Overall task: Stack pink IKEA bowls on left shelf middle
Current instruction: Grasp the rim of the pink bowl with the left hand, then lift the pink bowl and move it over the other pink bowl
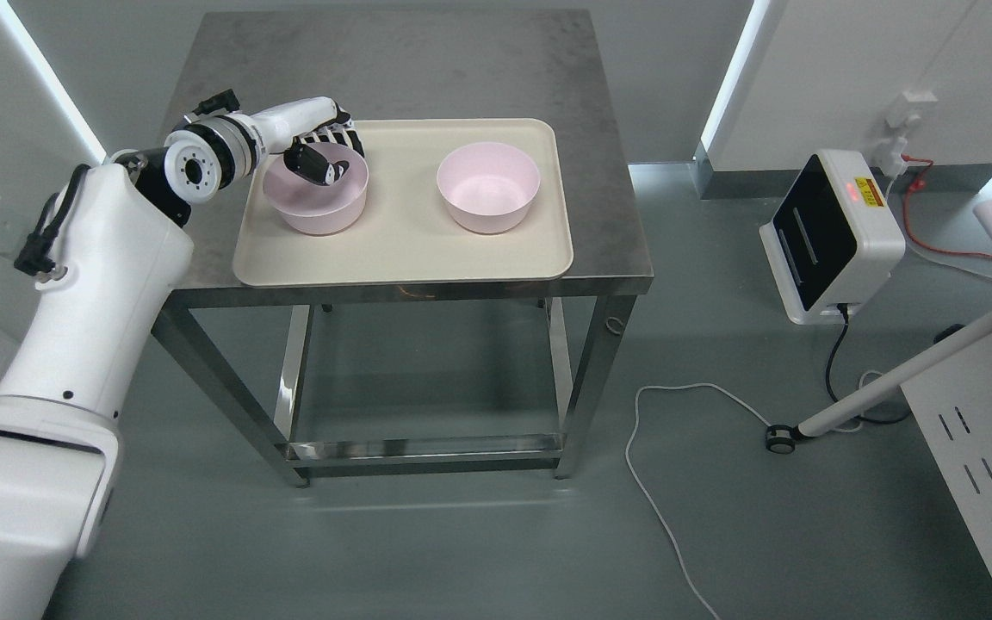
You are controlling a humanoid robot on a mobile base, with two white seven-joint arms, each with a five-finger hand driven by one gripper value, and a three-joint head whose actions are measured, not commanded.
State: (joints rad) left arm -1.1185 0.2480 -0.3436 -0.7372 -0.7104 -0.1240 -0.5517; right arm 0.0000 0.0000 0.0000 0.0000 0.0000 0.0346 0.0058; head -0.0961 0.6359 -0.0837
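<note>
Left hand sits at the far rim of the left bowl, thumb dipped inside the bowl, the other fingers outside behind the wall. We read that as a pinch on the rim, but contact is partly hidden, so we can't confirm how tight the grip is. Right arm doesn't show.

Handling, our judgement: bowls look like light, stiff plastic, matte, not fragile. The smooth wall may slip under hard fingertips, so a rim pinch with thumb inside and fingers outside is the sensible hold. A 1-sided grip may let the bowl tilt away from the hand on lifting. A light bowl can also skid on the tray if nudged.

Looks: 2 bowls, both pale pink, round, deep, with straight, slightly tapered walls and a thin rim. Both upright and empty. The left bowl reads a touch darker, possibly shadow from the hand.

Places relative to the tray: left bowl on the tray's left half, toward the back; right bowl on its right half, also toward the back, well apart from the left one, untouched. The tray is beige, rounded corners, lying flat on the front part of a steel table. Bowls not yet stacked. No shelf is visible here, so we can't place the target.
</note>
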